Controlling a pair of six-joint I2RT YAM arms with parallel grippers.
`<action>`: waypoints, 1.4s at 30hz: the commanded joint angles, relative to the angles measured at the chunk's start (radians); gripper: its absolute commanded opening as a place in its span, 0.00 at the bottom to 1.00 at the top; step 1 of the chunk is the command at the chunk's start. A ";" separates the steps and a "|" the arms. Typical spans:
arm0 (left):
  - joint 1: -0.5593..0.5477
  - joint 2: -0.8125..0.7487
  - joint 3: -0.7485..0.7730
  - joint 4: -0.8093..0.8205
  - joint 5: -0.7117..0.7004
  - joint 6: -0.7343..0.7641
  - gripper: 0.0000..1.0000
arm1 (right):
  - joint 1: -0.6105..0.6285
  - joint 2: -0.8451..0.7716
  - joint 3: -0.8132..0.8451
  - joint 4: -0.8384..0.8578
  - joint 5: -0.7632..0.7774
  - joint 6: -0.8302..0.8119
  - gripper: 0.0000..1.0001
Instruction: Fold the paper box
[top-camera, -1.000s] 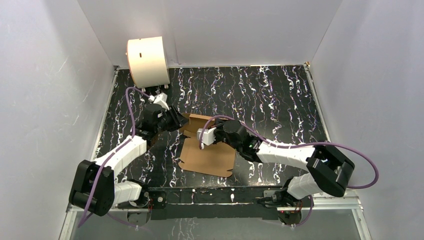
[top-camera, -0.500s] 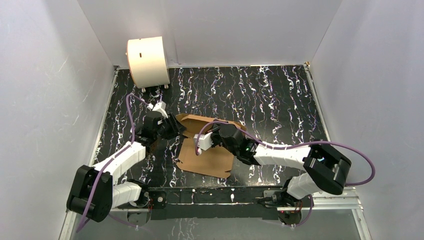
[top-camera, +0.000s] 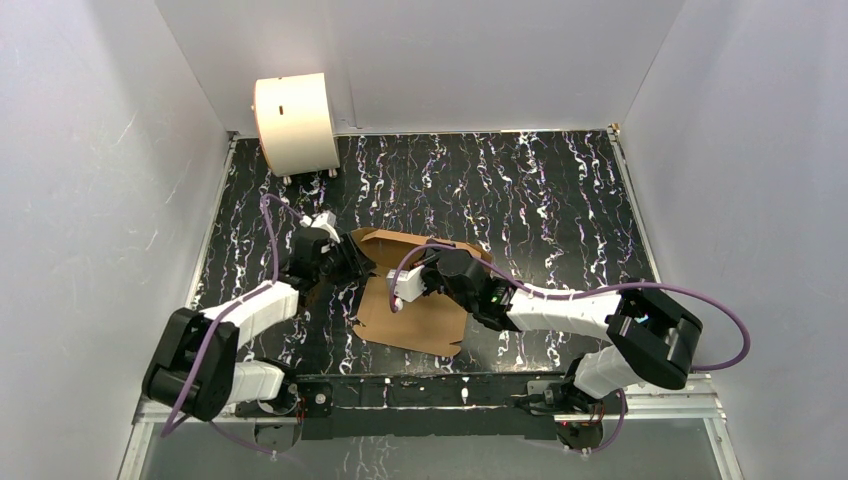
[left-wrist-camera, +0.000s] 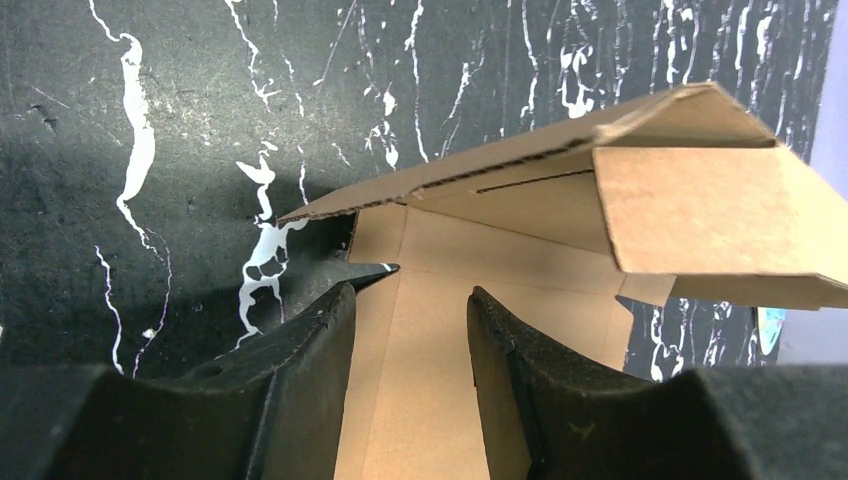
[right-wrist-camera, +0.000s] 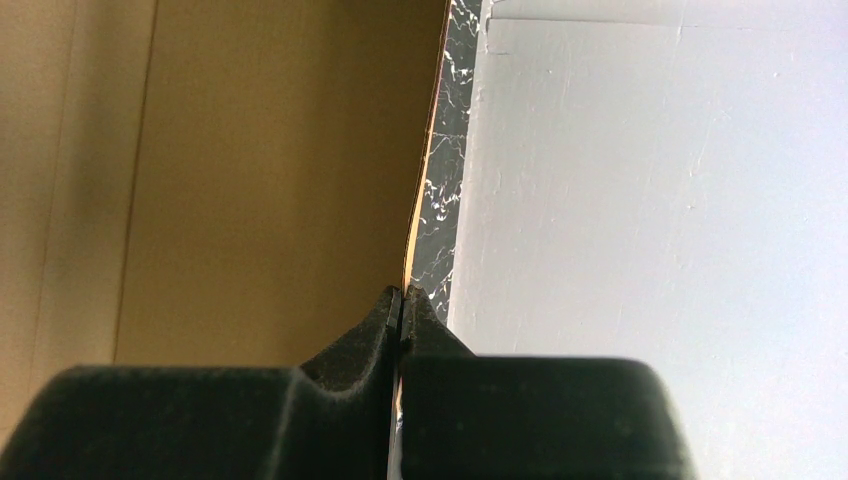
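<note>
Entry: one paper box (top-camera: 420, 318), brown corrugated cardboard, partly folded. It sits on the black, white-veined table (top-camera: 540, 190), left of centre and toward the near edge, between the two arms. The broad base panel lies flat on the table. The far end is raised off the surface, where a side flap (left-wrist-camera: 700, 210) is tilted up and bent over above the base, and a narrow slot (left-wrist-camera: 530, 183) is cut in the wall beneath it. Tool one, the left gripper (left-wrist-camera: 412, 295), is at the box's left side, low over the base panel. Its fingers are spread with a clear gap, flat cardboard shows through the gap, and nothing is clamped; whether the tips touch the panel cannot be told. Tool two, the right gripper (right-wrist-camera: 401, 300), is over the middle of the box with its fingers pressed together on a thin cardboard edge that runs up from between the tips. Which flap this is cannot be told from the wrist view. Also present is a cream-white drum (top-camera: 293, 122) in the far left corner against the back wall, well apart from the box. White walls (top-camera: 430, 60) enclose three sides, and a purple cable (top-camera: 725, 330) runs along each arm.
</note>
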 joint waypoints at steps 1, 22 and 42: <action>-0.006 0.045 0.008 0.052 -0.033 -0.006 0.43 | 0.011 -0.013 0.021 0.000 -0.011 -0.006 0.00; -0.104 0.119 0.008 0.230 -0.019 0.072 0.31 | 0.011 -0.001 0.023 0.014 -0.007 -0.008 0.00; -0.126 -0.093 0.013 0.036 -0.186 0.133 0.40 | 0.011 -0.016 0.001 0.025 -0.003 -0.016 0.00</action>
